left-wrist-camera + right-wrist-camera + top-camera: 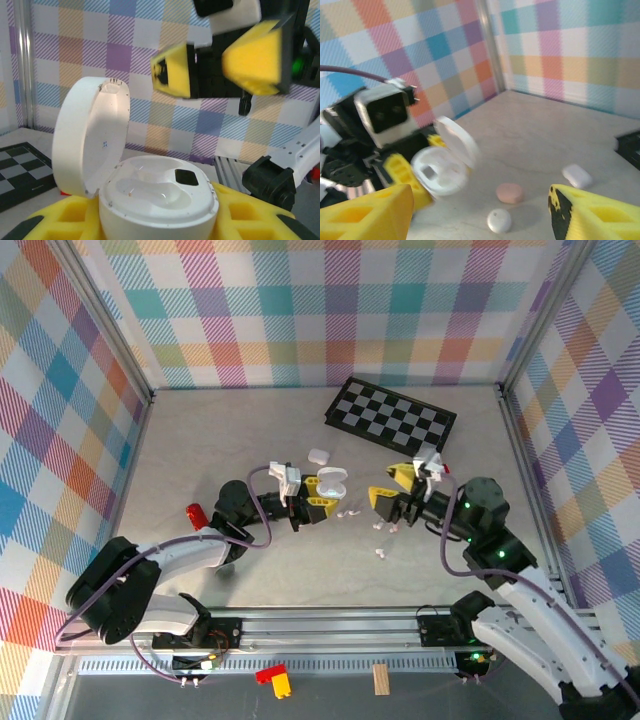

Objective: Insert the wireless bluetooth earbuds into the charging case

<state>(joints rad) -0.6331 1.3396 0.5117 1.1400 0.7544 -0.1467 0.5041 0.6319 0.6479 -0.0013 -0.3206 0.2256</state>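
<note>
Top view: the left gripper [320,492] sits near table centre, its yellow fingers clenched on the base of a white charging case [332,480]. The case's lid [335,474] is flipped open.

Left wrist view: the charging case [160,200] sits upright between the yellow fingers [50,220]. The lid [90,135] stands up at 9 o'clock of the base. The wells are pale and glossy, with a small dark square at the 1 o'clock edge. I cannot tell whether an earbud is seated inside.

The right gripper [392,488] is at 3 o'clock of the case, close but apart from it, and faces it. Its jaws are spread wide with nothing between them. The left wrist view shows the same, with the right gripper [207,62] above the case and its gap empty.

Tiny loose earbuds [380,553] lie scattered on the grey table [250,430], white and pale pink. From the case they lie at 4 to 5 o'clock, between and just in front of the two grippers.

Right wrist view: the yellow fingers [365,210] frame the held case [442,170]. A small pink rounded piece [510,192] and a small white round piece [499,220] lie on the table near it, both too blurred to identify.

Other items:
- A closed white case [319,454] is at 11 o'clock of the open one, just beside it.
- A checkerboard [390,420] is at 1 o'clock, lying flat.
- A red block [196,513] is at 9 o'clock of the left gripper, well apart from it.
</note>
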